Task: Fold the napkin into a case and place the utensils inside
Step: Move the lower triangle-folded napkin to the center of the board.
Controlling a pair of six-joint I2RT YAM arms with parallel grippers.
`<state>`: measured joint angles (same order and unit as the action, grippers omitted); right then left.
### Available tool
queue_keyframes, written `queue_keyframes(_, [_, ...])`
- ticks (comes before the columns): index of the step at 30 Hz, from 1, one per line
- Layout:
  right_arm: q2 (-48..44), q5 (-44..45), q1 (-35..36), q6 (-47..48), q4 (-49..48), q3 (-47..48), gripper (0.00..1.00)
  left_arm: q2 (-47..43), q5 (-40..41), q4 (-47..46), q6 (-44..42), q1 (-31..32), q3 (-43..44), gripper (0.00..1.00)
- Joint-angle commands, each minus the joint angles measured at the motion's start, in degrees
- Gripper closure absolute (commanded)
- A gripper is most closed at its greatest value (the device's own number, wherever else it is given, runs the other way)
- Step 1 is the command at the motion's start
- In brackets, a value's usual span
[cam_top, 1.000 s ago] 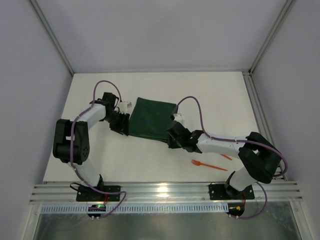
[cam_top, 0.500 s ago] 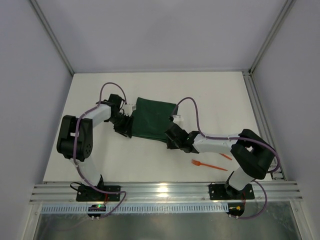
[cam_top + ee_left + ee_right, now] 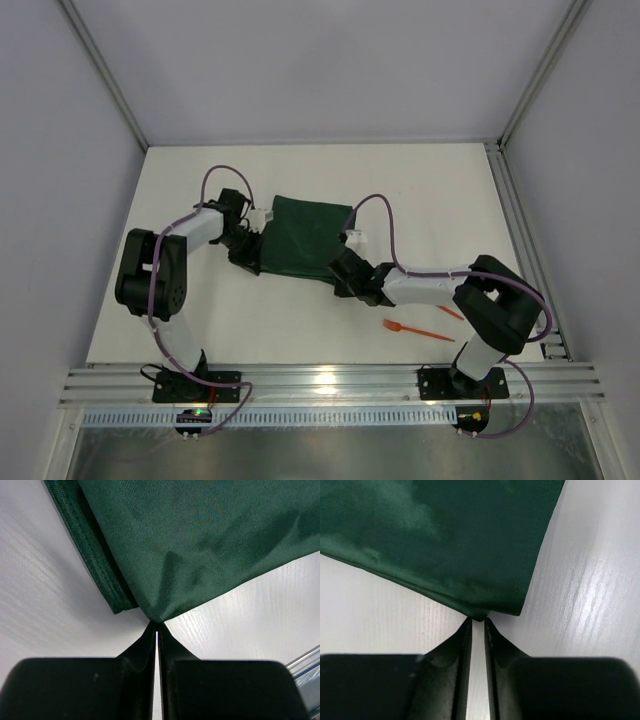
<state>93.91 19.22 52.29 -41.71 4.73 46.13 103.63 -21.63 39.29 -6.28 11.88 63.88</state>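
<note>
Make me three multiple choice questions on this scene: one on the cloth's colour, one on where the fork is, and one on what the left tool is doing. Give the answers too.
1. What colour is the napkin?
A. dark green
B. white
C. orange

2. Where does the fork lie?
A. on the napkin
B. on the bare table, near the right arm
C. at the table's far edge

3. How is the left tool?
A. wide open
B. closed on a napkin corner
C. closed on the fork

Answers:
1 A: the cloth is dark green in every view.
2 B: the top view shows the fork on the white surface, apart from the cloth.
3 B: the left wrist view shows the jaws pinched together with the cloth corner at their tips.
</note>
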Motion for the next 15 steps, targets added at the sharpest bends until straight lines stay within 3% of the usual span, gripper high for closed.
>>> queue_keyframes(1, [0.9, 3.4, 0.2, -0.7, -1.2, 0.4, 0.85, 0.0, 0.8, -0.9, -0.4, 0.2, 1.2, 1.0])
queue_keyframes(4, [0.9, 5.1, 0.2, -0.8, -0.2, 0.2, 0.96, -0.7, 1.0, 0.1, -1.3, 0.0, 1.9, 1.0])
queue_keyframes(15, [-0.8, 5.7, -0.5, 2.5, 0.0, -1.3, 0.96, -2.0, 2.1, 1.2, -3.2, -2.5, 3.7, 1.0])
